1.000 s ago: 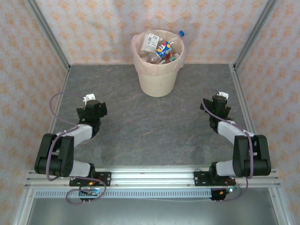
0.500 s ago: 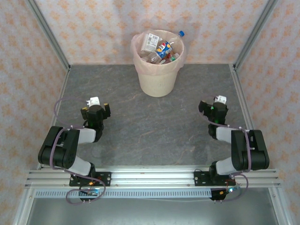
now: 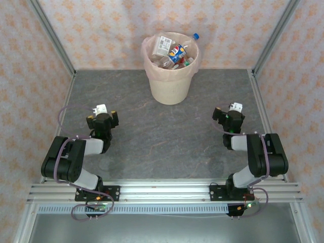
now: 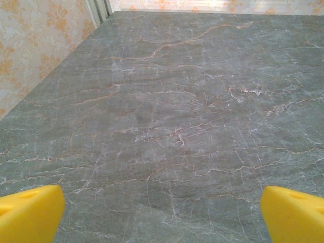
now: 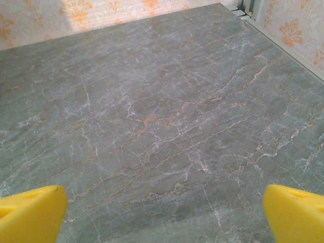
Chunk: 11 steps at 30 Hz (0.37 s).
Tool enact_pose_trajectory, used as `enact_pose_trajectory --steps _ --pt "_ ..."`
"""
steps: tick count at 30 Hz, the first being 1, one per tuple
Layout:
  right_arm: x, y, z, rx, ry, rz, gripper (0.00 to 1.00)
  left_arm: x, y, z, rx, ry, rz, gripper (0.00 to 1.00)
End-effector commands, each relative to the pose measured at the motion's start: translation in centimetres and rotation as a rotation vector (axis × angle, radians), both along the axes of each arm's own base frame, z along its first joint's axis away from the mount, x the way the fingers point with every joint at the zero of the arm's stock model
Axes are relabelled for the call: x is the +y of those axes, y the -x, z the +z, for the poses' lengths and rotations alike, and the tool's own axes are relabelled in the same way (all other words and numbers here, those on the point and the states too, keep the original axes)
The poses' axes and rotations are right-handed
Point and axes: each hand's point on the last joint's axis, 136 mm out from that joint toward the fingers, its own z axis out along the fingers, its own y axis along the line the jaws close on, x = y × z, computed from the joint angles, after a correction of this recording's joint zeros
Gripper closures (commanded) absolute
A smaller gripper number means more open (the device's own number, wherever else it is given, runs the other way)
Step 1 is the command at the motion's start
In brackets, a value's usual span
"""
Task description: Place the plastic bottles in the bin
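Spreading grey and marble-veined, one worktop (image 3: 162,142) carries one round cream-beige bin (image 3: 172,91) with a pinkish liner at its far middle. The left claw (image 4: 162,215) and the right claw (image 5: 162,212), two in all, gape wide and hold nothing. The small plastic bottles (image 3: 176,51) lie heaped inside the bin: at least five, the exact number unclear.

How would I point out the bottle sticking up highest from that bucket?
Look at the far end of the grey marble table, where the cream bin stands. Among the bottles heaped inside, it is the clear bottle leaning over the right rim, its blue cap poking above all the others.
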Motion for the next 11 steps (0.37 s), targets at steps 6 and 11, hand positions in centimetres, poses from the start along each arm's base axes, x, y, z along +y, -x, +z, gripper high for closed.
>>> enact_pose_trajectory --steps 6,11 --pt "-0.01 -0.02 0.08 0.008 0.025 0.000 0.01 0.52 -0.59 1.59 -0.055 -0.018 0.033 0.00" --pt "-0.02 0.05 0.09 0.006 0.025 0.000 0.01 0.51 -0.55 1.55 -0.054 -0.018 0.033 0.00"
